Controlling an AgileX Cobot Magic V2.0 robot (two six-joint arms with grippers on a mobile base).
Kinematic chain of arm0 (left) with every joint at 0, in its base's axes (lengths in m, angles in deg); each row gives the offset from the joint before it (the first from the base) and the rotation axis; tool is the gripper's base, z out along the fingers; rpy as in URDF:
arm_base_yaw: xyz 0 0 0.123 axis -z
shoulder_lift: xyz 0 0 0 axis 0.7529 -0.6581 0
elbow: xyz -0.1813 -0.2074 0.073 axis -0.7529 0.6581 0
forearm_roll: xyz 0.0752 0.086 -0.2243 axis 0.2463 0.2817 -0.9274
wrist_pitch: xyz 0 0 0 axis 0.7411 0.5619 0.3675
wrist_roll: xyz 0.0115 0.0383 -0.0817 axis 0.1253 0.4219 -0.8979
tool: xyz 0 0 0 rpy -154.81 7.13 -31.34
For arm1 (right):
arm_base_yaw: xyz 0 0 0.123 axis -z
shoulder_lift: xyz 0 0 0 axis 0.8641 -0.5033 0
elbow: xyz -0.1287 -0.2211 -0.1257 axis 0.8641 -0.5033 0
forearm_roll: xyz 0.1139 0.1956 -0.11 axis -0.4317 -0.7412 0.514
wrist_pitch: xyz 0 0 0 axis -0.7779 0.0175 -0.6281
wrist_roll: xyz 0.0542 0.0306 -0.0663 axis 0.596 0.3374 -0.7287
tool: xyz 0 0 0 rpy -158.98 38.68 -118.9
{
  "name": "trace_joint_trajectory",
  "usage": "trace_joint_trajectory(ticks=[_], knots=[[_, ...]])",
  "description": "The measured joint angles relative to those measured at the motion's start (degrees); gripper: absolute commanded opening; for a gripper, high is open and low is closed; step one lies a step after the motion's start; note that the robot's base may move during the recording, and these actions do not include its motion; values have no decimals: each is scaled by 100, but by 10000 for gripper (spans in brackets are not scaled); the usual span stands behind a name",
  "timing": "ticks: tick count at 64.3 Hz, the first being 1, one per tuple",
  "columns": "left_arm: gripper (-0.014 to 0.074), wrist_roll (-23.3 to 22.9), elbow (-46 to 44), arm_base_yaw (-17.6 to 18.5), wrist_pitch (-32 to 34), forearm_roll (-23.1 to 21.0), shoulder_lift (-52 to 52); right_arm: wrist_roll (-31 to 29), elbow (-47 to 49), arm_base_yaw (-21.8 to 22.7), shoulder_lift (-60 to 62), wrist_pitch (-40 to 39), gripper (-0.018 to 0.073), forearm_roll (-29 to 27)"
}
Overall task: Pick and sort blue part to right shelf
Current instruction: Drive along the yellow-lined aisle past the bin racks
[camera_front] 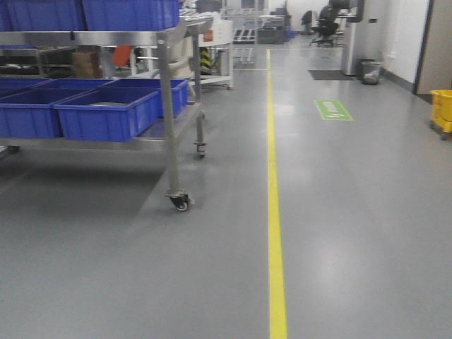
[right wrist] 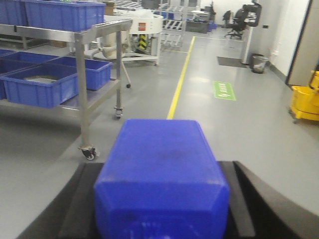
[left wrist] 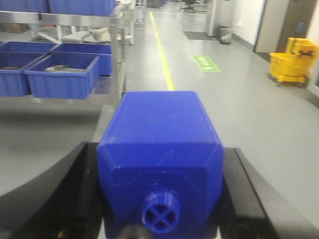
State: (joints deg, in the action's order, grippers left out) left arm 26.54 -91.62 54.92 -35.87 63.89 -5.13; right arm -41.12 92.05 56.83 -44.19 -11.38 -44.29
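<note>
Floor (camera_front: 353, 247), grey and glossy, across all three views. Wheeled steel shelf cart (camera_front: 168, 106) at ten o'clock in the front view, loaded with blue bins (camera_front: 99, 120) on two levels. Yellow line (camera_front: 275, 212) running from six toward twelve. Yellow mop bucket (camera_front: 441, 109) at three. No shelving in sight on the right side, so the destination cannot be told from here.

Right gripper (right wrist: 159, 167) closed around the blue part (right wrist: 159, 144), with black fingers (right wrist: 75, 204) against both flanks. Square body and sloped shoulders filling six o'clock of the right wrist view, cap cut off by the lower edge. Left gripper (left wrist: 159, 147) clamped likewise on a second blue block (left wrist: 159, 122), this one with a small round knob (left wrist: 161, 215) at six, cross-slotted. Probably also a wanted piece, judging by its like shape.

Picking apparently done, with both parts carried in the grip and away from the bins. Left to do: reaching the right shelf, setting the parts down, letting go.
</note>
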Motion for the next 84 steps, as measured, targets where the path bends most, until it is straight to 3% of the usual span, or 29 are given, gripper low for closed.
trace_joint_trajectory(ticks=[84], knots=[[388,0,0,0,0,0,0,0,0,0,0,39,411,13]])
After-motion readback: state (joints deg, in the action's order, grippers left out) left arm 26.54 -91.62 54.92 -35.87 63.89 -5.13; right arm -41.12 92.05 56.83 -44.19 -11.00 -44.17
